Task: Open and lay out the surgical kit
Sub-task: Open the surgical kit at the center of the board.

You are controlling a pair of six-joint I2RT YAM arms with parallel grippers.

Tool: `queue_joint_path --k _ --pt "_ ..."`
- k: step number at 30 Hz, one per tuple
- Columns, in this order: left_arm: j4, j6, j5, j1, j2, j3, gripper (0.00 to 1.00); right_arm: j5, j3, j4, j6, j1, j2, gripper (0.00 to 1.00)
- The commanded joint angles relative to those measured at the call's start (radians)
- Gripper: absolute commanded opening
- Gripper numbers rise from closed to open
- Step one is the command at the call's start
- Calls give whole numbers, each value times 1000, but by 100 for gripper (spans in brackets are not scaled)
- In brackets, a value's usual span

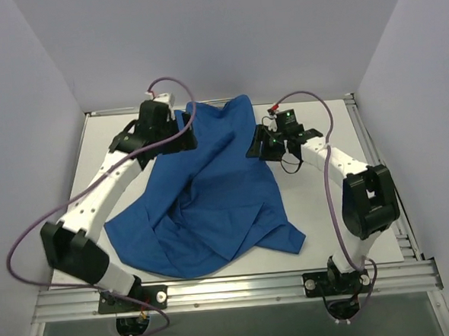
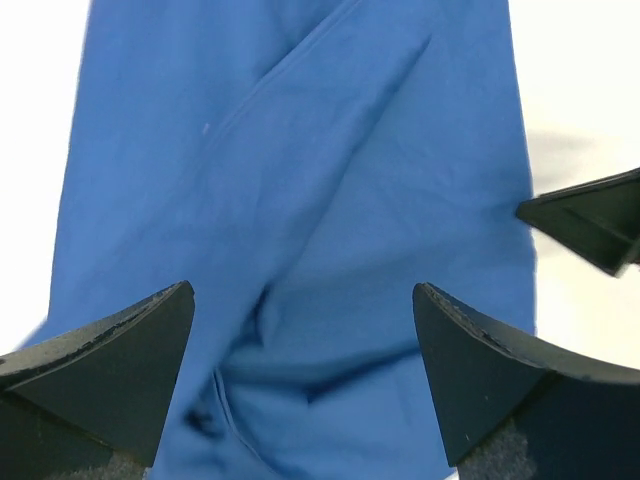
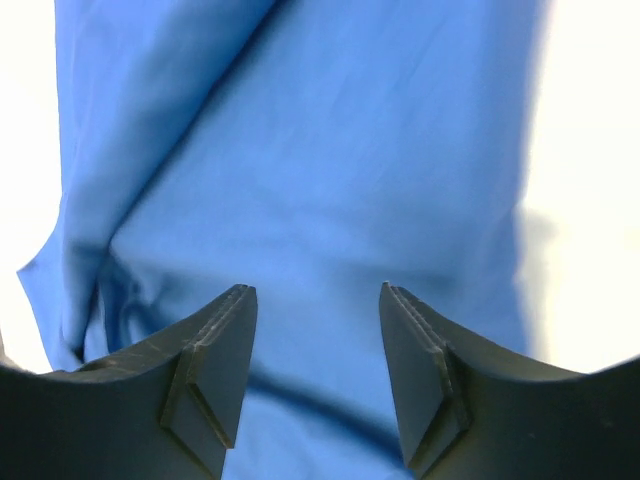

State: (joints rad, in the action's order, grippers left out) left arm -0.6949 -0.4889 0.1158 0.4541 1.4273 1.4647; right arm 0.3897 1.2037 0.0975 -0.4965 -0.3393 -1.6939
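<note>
The royal-blue cloth wrap [image 1: 214,191] lies crumpled and partly unfolded across the middle of the table, with one flap reaching the far edge. My left gripper [image 1: 185,129] is open over the cloth's far left part. In the left wrist view the left gripper [image 2: 303,300] has its jaws wide apart above folds of the cloth [image 2: 300,180], with nothing between them. My right gripper [image 1: 255,146] is open at the cloth's far right edge. In the right wrist view the right gripper [image 3: 317,295] is empty above the cloth [image 3: 320,150]. The mesh tray and the instruments are not in view.
The white tabletop [image 1: 343,229] shows to the right of the cloth and along the left [image 1: 94,161]. Grey walls close in the back and sides. A metal rail [image 1: 232,289] runs along the near edge. A right finger tip [image 2: 590,225] shows in the left wrist view.
</note>
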Motion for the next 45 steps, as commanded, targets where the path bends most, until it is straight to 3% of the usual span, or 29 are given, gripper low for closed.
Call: queue_joint_path --k 1,7,16,23,29,35,37,42,45 --pt "92 193 -117 -17 193 156 100 -28 92 13 41 55 -38 53" --pt "14 320 -99 -15 507 449 96 -57 218 61 93 74 -122 56" --pt "-152 568 -99 26 835 864 95 20 163 2 81 131 -105 56" --pt "-258 602 -137 64 984 1014 95 40 129 -24 70 163 -81 56" --pt "-245 586 -56 81 1058 1008 98 47 116 -32 70 172 -58 56" --pt "-204 567 -39 57 1073 1002 63 46 93 -31 76 180 -46 56" --pt "-167 566 -19 57 1036 958 45 49 82 -39 78 181 -47 56" --pt "-91 529 36 5 928 924 16 52 85 -27 90 180 -76 56" --pt "-75 501 4 -87 880 930 14 46 92 -21 99 180 -81 56"
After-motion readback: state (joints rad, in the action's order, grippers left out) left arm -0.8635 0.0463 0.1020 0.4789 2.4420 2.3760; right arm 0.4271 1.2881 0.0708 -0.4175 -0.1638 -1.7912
